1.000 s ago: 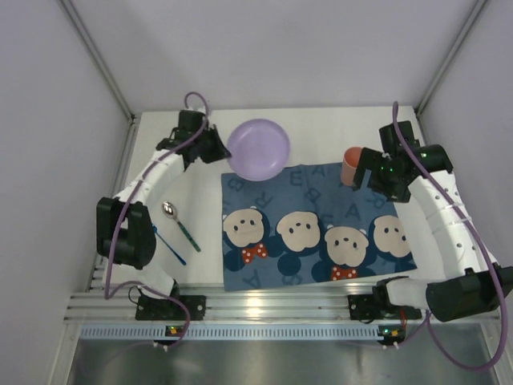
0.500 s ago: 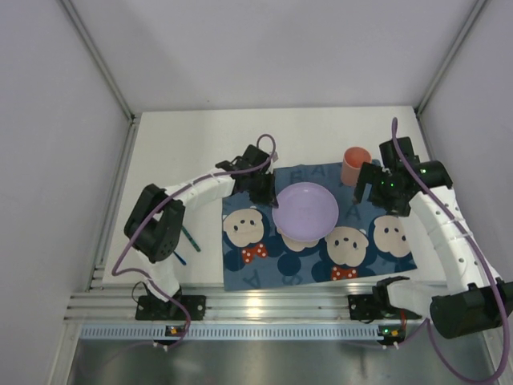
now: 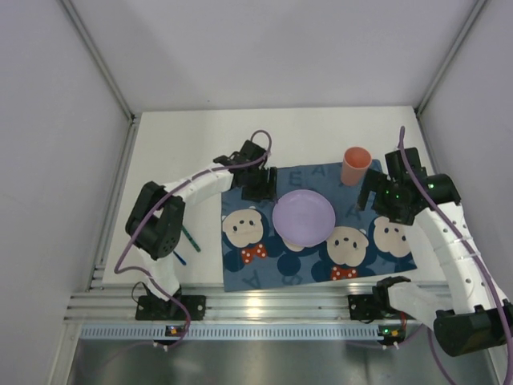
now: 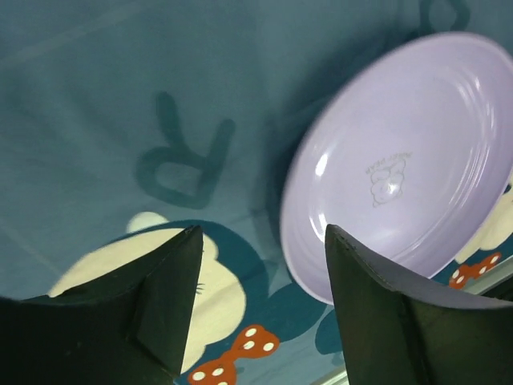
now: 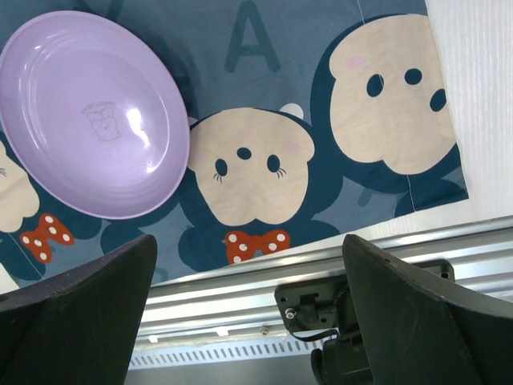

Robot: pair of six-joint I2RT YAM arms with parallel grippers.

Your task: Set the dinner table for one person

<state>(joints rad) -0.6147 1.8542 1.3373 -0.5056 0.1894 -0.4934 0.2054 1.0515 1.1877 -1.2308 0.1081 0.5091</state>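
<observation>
A lilac plate [image 3: 304,217] [image 4: 401,160] [image 5: 92,112] lies flat in the middle of the dark blue cartoon placemat [image 3: 377,250] on the white dinner table [image 3: 180,136]. My left gripper [image 3: 260,189] [image 4: 261,241] hovers just left of the plate, open, with cloth and the plate's rim showing between its fingers. An orange-pink cup [image 3: 353,165] stands upright at the placemat's back right corner. Beside the cup and a little nearer, my right gripper [image 3: 377,200] [image 5: 248,249] is wide open and empty above the placemat's right part.
Teal [image 3: 191,239] and blue [image 3: 180,258] cutlery handles poke out from under the left arm's elbow, left of the placemat. The ribbed aluminium rail [image 3: 264,305] runs along the near edge. Enclosure walls close in the back and both sides.
The left arm carried the plate from the table's back left onto the middle of the placemat, then opened and let it go. The right arm shifted slightly.
</observation>
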